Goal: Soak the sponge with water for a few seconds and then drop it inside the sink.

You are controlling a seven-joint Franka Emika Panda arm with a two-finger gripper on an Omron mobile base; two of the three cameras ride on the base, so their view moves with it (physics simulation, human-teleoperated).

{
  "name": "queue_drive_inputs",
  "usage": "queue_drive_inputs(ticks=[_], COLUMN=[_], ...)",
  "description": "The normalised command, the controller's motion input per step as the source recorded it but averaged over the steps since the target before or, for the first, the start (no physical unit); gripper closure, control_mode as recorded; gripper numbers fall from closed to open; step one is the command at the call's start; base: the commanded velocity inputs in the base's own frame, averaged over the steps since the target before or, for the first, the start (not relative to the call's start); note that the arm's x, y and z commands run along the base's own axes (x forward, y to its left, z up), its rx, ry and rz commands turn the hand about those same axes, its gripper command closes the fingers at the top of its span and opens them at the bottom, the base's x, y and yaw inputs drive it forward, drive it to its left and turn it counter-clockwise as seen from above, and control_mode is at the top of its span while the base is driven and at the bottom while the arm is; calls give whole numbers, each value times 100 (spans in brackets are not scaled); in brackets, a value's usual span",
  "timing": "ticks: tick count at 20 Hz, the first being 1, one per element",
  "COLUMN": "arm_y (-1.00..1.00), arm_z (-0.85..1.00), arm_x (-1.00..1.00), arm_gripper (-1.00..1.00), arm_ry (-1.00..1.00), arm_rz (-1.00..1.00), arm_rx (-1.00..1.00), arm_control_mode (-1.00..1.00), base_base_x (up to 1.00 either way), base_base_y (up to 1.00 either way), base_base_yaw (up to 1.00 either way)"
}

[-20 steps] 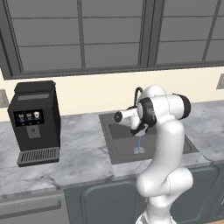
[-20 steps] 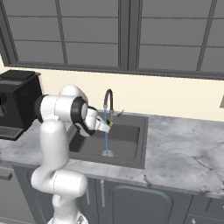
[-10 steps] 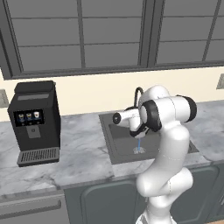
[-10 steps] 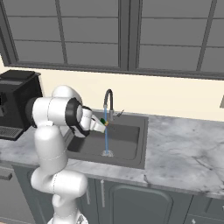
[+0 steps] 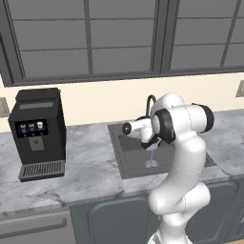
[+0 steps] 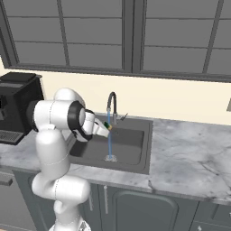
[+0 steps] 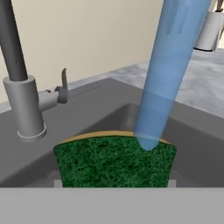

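The robot's gripper [image 6: 106, 128] is closed tight on the sponge [image 7: 114, 161] and holds it up over the sink [image 6: 135, 158]. The sponge is not down in the sink; it is in the air, near the tap [image 6: 111, 104].

From the hand camera, the green side of the sponge faces us, with a thin yellow edge along its top. The water [image 7: 166, 74] comes down as a blue stream and lands on the sponge, near its right end. The grey foot of the tap [image 7: 25, 107] stands to the left of the sponge, with a little handle [image 7: 62, 87] sticking out from it.

In the right base view, the sponge [image 6: 108, 126] is a tiny green and yellow bit at the tip of the gripper, touching the water [image 6: 109, 143]. The stream runs on down to the bottom of the sink.

In the left base view, the arm bends over the sink [image 5: 125, 167], and the water [image 5: 151, 157] shows as a short blue line below it. A black coffee machine [image 5: 38, 133] stands on the grey counter [image 5: 86, 176], far to the left of the sink.
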Motion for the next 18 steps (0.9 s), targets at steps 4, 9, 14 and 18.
queue_drive_inputs(ticks=[4,9,14,18], arm_y=[-17,0,0,0], arm_z=[-13,0,0,8], arm_x=[0,0,-16,-36], arm_gripper=[100,100,100,100], arm_ry=[0,0,0,2], arm_rz=[-5,-1,0,5], arm_rx=[0,0,1,12], arm_control_mode=[-100,-100,-100,-100], base_base_x=[0,0,0,0], base_base_y=[0,0,0,0], base_base_yaw=[0,0,0,0])
